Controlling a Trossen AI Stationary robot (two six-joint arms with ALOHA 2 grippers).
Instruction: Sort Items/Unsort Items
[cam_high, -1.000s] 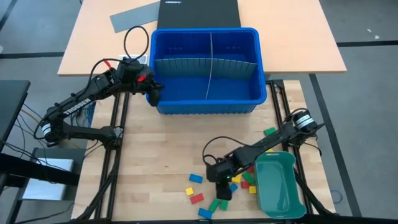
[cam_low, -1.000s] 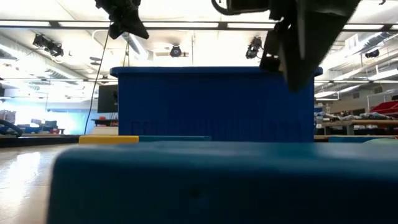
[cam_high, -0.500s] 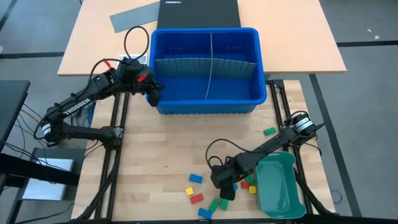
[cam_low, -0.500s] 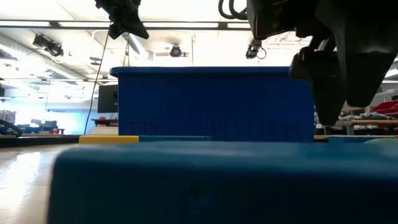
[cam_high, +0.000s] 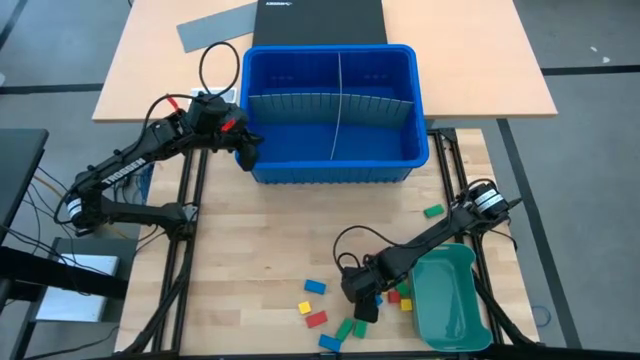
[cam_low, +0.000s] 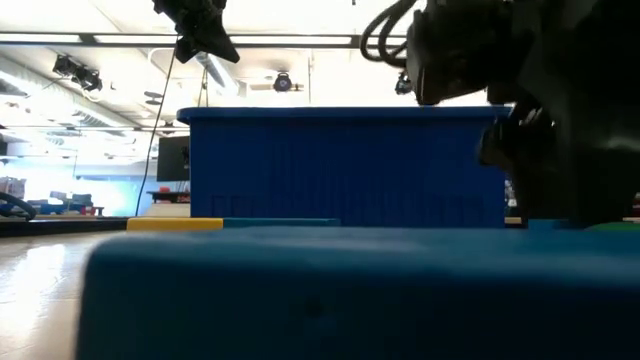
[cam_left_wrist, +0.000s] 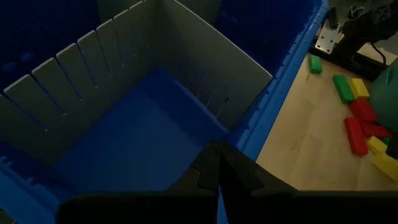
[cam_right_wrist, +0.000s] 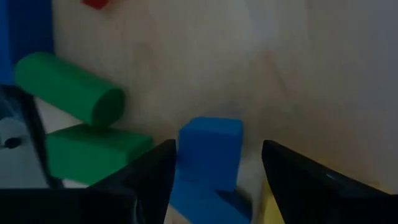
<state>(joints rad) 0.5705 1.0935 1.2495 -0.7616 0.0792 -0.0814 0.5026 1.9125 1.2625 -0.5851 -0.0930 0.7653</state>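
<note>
A pick-up is being started. The right hand (cam_right_wrist: 214, 165) is held wide open low over the counter (cam_high: 260, 260), with a blue block (cam_right_wrist: 208, 155) between its fingers, not yet gripped. Other blocks (cam_high: 318, 318) lie close by. Next, the fingers must be closed on it. The left hand (cam_high: 246, 152) is shut and empty by the blue bin (cam_high: 330, 172).

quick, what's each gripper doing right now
Left gripper: shut, empty, over the blue bin's edge.
Right gripper: open, straddling a blue block, not gripping it.
</note>
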